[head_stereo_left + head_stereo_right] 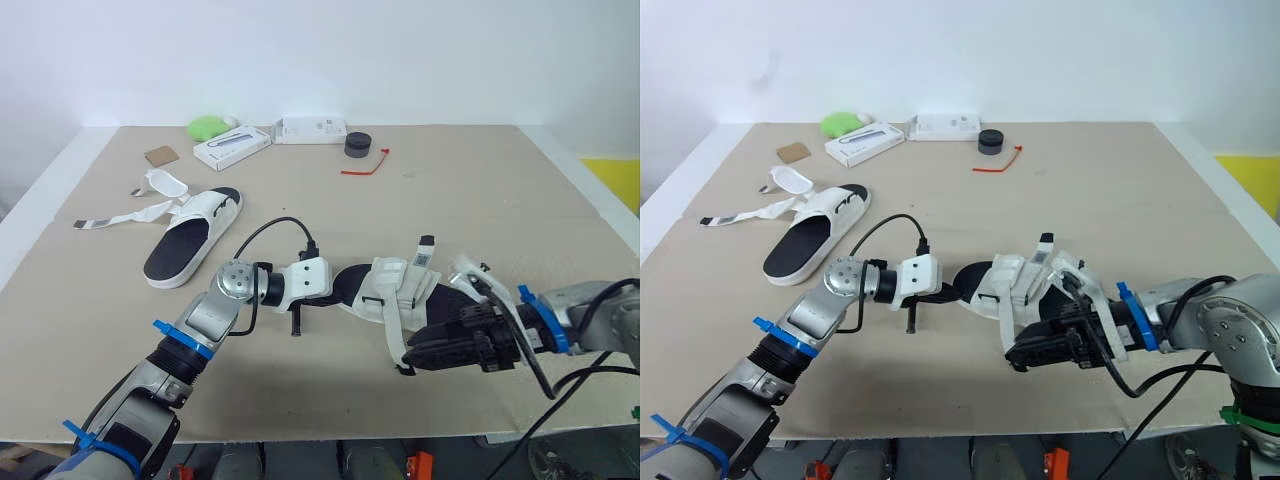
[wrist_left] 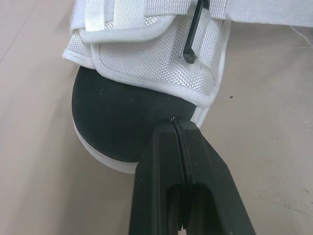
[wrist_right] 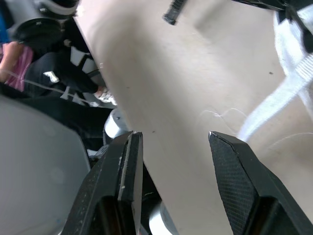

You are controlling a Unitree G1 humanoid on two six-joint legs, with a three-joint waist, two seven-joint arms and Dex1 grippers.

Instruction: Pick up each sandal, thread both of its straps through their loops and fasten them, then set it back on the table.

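The desk point(image 1: 480, 200) carries everything. The near sandal point(image 1: 395, 290) lies between the two end effectors. The left end effector point(image 2: 174, 122) has its fingers pressed together, with the tips touching the rim of the black sole. The right end effector point(image 3: 171, 139) stands partly open and holds nothing, just beside a loose white strap point(image 3: 288, 90) of this sandal. The second sandal point(image 1: 190, 240) lies well apart from the left end effector, on its left side, with its straps spread out. Far beyond both end effectors are two white boxes point(image 1: 232, 147), a green object point(image 1: 208, 127), a brown card point(image 1: 161, 155), a black round piece point(image 1: 357, 145) and a red tie point(image 1: 365, 165).
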